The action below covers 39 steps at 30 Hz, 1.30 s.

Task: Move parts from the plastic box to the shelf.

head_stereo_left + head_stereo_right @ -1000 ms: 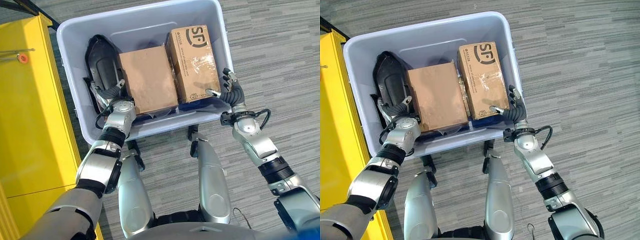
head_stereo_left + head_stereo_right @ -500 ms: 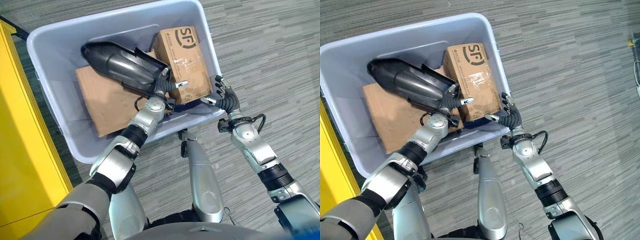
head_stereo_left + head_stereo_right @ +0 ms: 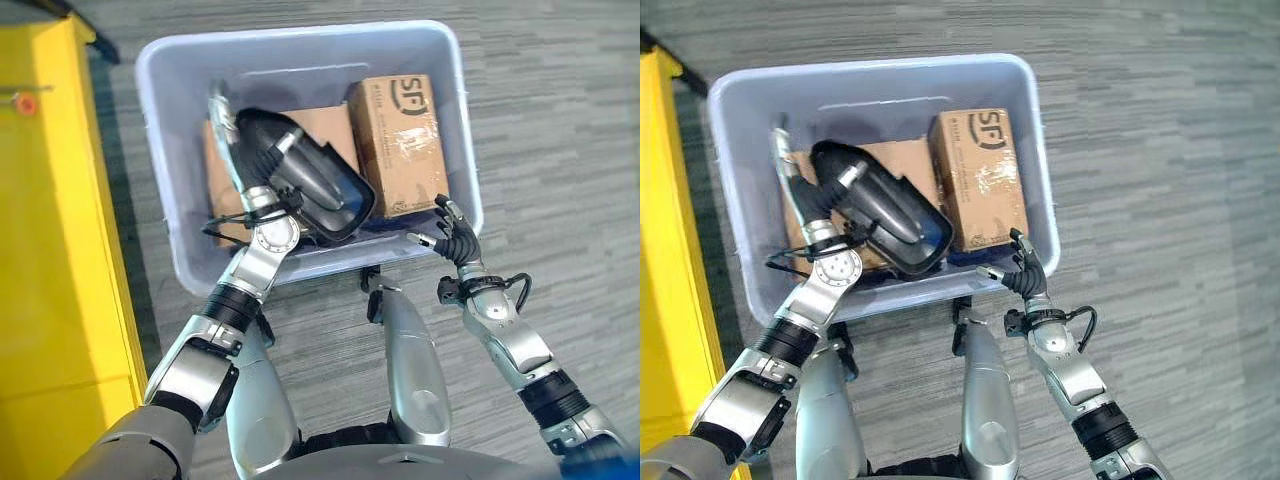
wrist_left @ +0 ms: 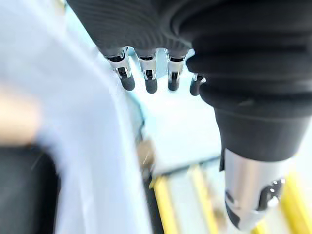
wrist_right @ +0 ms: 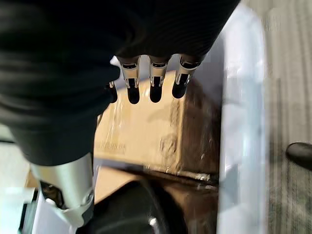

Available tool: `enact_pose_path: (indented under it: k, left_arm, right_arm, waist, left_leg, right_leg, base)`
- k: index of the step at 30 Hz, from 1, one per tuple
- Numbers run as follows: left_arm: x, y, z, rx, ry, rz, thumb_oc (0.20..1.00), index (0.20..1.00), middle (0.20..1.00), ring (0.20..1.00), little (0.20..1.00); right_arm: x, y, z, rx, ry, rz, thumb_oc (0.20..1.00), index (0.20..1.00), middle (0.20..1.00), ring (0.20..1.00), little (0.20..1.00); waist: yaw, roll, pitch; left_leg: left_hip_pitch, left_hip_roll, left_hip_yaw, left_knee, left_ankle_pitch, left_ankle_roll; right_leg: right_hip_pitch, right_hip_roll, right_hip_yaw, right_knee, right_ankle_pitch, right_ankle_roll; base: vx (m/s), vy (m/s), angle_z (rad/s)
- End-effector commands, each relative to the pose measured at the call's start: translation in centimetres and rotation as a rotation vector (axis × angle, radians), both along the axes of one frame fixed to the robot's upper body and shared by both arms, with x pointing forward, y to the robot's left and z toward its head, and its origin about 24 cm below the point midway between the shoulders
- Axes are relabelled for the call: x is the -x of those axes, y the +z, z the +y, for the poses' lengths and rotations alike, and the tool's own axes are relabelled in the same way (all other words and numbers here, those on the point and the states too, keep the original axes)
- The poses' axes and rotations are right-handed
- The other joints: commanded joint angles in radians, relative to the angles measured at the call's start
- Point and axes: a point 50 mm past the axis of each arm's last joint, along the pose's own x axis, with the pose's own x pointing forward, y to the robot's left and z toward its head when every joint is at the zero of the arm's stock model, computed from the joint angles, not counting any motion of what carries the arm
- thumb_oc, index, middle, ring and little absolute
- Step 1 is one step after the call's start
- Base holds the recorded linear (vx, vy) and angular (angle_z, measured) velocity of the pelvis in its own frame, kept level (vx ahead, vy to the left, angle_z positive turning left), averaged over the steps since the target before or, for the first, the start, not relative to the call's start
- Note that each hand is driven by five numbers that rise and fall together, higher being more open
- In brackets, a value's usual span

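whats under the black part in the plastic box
A plain cardboard box lies under the black part, which is below the open left hand; most of it is covered. Beside it lies a printed cardboard box.

Even bright light, soft shadows; left wrist view washed out, badly blurred

Workshop or warehouse, grey carpet floor [image 3: 560, 120], yellow shelf [image 3: 50, 250]

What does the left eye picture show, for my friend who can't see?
The left robot hand is open above a black part in a plastic box holding two cardboard boxes. The right robot hand hovers open at the box's near edge, and a yellow shelf stands left.
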Motion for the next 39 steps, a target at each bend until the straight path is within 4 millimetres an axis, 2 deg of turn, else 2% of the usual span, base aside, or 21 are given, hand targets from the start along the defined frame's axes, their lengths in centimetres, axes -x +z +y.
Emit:
enact_pose_path:
  k: [1, 4, 5, 7, 10, 11, 12, 14, 15, 19, 24, 28, 33, 35, 39]
  left_arm:
    - [0.7, 0.9, -1.9, -0.142, -0.037, -0.111, 1.000, 1.000, 1.000, 1.000, 1.000]
    - [0.4, 1.8, -2.2, -0.345, -0.016, -0.175, 1.000, 1.000, 1.000, 1.000, 1.000]
    - [0.2, 2.3, -1.7, -0.336, 0.006, -0.195, 1.000, 1.000, 1.000, 1.000, 1.000]
    - [-0.3, 2.7, -0.6, -0.214, -0.008, -0.168, 1.000, 1.000, 1.000, 1.000, 1.000]
    - [-0.6, 0.7, -0.7, 0.010, -0.117, -0.007, 1.000, 1.000, 1.000, 1.000, 1.000]
    - [-0.8, -1.0, -1.0, 0.179, -0.169, 0.107, 1.000, 1.000, 1.000, 1.000, 1.000]
    - [-0.6, -4.1, -1.5, 0.417, -0.173, 0.259, 1.000, 1.000, 1.000, 1.000, 1.000]
    - [-0.4, -5.2, -1.9, 0.494, -0.152, 0.297, 1.000, 1.000, 1.000, 1.000, 1.000]
    - [-0.1, -6.0, -1.9, 0.561, -0.088, 0.310, 1.000, 1.000, 1.000, 1.000, 1.000]
    - [0.4, -6.9, -1.8, 0.680, 0.021, 0.326, 1.000, 1.000, 1.000, 1.000, 1.000]
    - [0.6, -7.8, -2.5, 0.711, 0.033, 0.403, 1.000, 1.000, 1.000, 1.000, 1.000]
    - [1.3, -9.2, -2.5, 0.820, 0.119, 0.441, 1.000, 1.000, 1.000, 1.000, 1.000]
    - [0.5, -9.4, -3.2, 0.871, 0.103, 0.526, 1.000, 1.000, 1.000, 1.000, 1.000]
    - [0.3, -10.6, -3.4, 1.024, 0.147, 0.630, 1.000, 1.000, 1.000, 1.000, 1.000]
    - [-0.5, -10.4, -3.2, 0.985, 0.142, 0.659, 1.000, 1.000, 1.000, 1.000, 1.000]
  right_arm:
    - [-0.3, 2.9, 0.5, -0.050, 0.001, -0.160, 1.000, 1.000, 1.000, 1.000, 1.000]
    - [-0.6, 3.0, 0.6, -0.031, 0.028, -0.152, 1.000, 1.000, 1.000, 1.000, 1.000]
    - [-0.6, 3.0, 0.6, -0.018, 0.037, -0.151, 1.000, 1.000, 1.000, 1.000, 1.000]
    - [-0.8, 2.9, 0.6, 0.004, 0.036, -0.144, 1.000, 1.000, 1.000, 1.000, 1.000]
    - [-0.8, 2.9, 0.9, 0.007, 0.023, -0.148, 1.000, 1.000, 1.000, 1.000, 1.000]
    - [-0.7, 2.8, 1.1, 0.003, 0.019, -0.150, 1.000, 1.000, 1.000, 1.000, 1.000]
    - [-0.5, 2.4, 1.5, -0.007, 0.019, -0.140, 1.000, 1.000, 1.000, 1.000, 1.000]
    - [-0.5, 2.4, 1.7, -0.018, 0.020, -0.140, 1.000, 1.000, 1.000, 1.000, 1.000]
    - [-0.5, 2.3, 1.7, -0.026, 0.021, -0.139, 1.000, 1.000, 1.000, 1.000, 1.000]
    - [-0.4, 2.3, 1.9, -0.053, 0.018, -0.133, 1.000, 1.000, 1.000, 1.000, 1.000]
    - [-0.3, 2.2, 1.8, -0.062, 0.010, -0.127, 1.000, 1.000, 1.000, 1.000, 1.000]
    - [-0.2, 2.0, 1.8, -0.065, 0.008, -0.125, 1.000, 1.000, 1.000, 1.000, 1.000]
    - [-0.6, 2.3, 1.7, -0.064, -0.003, -0.123, 1.000, 1.000, 1.000, 1.000, 1.000]
    - [-0.9, 2.6, 1.5, -0.056, -0.003, -0.119, 1.000, 1.000, 1.000, 1.000, 1.000]
    - [-1.4, 3.1, 1.7, -0.050, 0.010, -0.121, 1.000, 1.000, 1.000, 1.000, 1.000]
  waist:
    - [-0.019, -0.010, -0.005]
    - [-0.028, -0.009, -0.005]
    - [-0.033, -0.004, -0.005]
    - [-0.036, 0.009, -0.005]
    - [-0.024, 0.015, -0.005]
    - [-0.019, 0.011, -0.005]
    - [-0.015, 0.000, -0.005]
    - [-0.013, -0.010, -0.005]
    - [-0.013, -0.018, -0.005]
    - [-0.013, -0.039, -0.005]
    - [-0.013, -0.043, -0.005]
    - [-0.015, -0.045, -0.005]
    - [-0.032, -0.054, -0.005]
    - [-0.046, -0.055, -0.005]
    - [-0.062, -0.060, -0.005]
  left_leg:
    - [-0.038, -0.069, 0.065, 0.029, -0.009, 0.070]
    - [-0.022, -0.060, 0.076, 0.015, 0.004, 0.064]
    - [-0.017, -0.059, 0.081, 0.013, 0.007, 0.061]
    - [-0.014, -0.060, 0.084, 0.012, 0.014, 0.060]
    - [-0.015, -0.056, 0.076, 0.007, 0.020, 0.056]
    - [-0.015, -0.050, 0.072, 0.001, 0.025, 0.053]
    - [0.005, -0.041, 0.061, -0.001, 0.005, 0.041]
    - [0.005, -0.032, 0.059, -0.006, 0.010, 0.037]
    - [0.008, -0.024, 0.059, -0.012, 0.014, 0.035]
    - [0.007, -0.003, 0.058, -0.015, 0.024, 0.025]
    - [0.005, 0.012, 0.063, -0.020, 0.036, 0.019]
    - [0.009, 0.028, 0.068, -0.031, 0.048, 0.011]
    - [0.010, 0.071, 0.088, -0.031, 0.065, -0.004]
    - [0.003, 0.083, 0.094, -0.022, 0.069, -0.009]
    - [-0.011, 0.095, 0.102, -0.010, 0.070, -0.011]
  right_leg:
    - [0.044, 0.055, -0.006, 0.061, -0.076, 0.017]
    - [0.052, 0.061, -0.004, 0.072, -0.084, 0.011]
    - [0.051, 0.063, 0.001, 0.079, -0.088, 0.009]
    - [0.049, 0.062, 0.003, 0.093, -0.097, 0.005]
    - [0.051, 0.059, -0.012, 0.100, -0.104, 0.005]
    - [0.054, 0.060, -0.021, 0.095, -0.104, 0.004]
    - [0.080, 0.066, -0.027, 0.096, -0.126, 0.012]
    - [0.084, 0.071, -0.033, 0.088, -0.123, 0.011]
    - [0.090, 0.076, -0.039, 0.081, -0.123, 0.008]
    - [0.097, 0.086, -0.054, 0.071, -0.120, 0.004]
    - [0.094, 0.085, -0.070, 0.071, -0.117, -0.001]
    - [0.091, 0.087, -0.080, 0.076, -0.122, -0.006]
    - [0.076, 0.093, -0.096, 0.106, -0.136, -0.018]
    - [0.061, 0.095, -0.096, 0.121, -0.142, -0.020]
    - [0.034, 0.091, -0.093, 0.148, -0.151, -0.023]
  base:
    - [0.00, -0.028, 0.11]
    - [0.01, 0.033, 0.06]
    - [0.02, 0.102, -0.04]
    - [0.02, 0.066, -0.11]
    - [0.01, -0.069, -0.02]
    - [0.07, -0.192, 0.09]
    - [0.07, -0.198, 0.09]
    - [0.03, -0.151, 0.09]
    - [0.01, -0.138, 0.08]
    - [0.01, -0.140, -0.03]
    - [0.01, -0.091, 0.04]
    - [0.01, -0.077, 0.04]
    - [0.01, -0.100, 0.05]
    - [0.02, -0.044, 0.04]
    - [0.01, -0.007, -0.05]
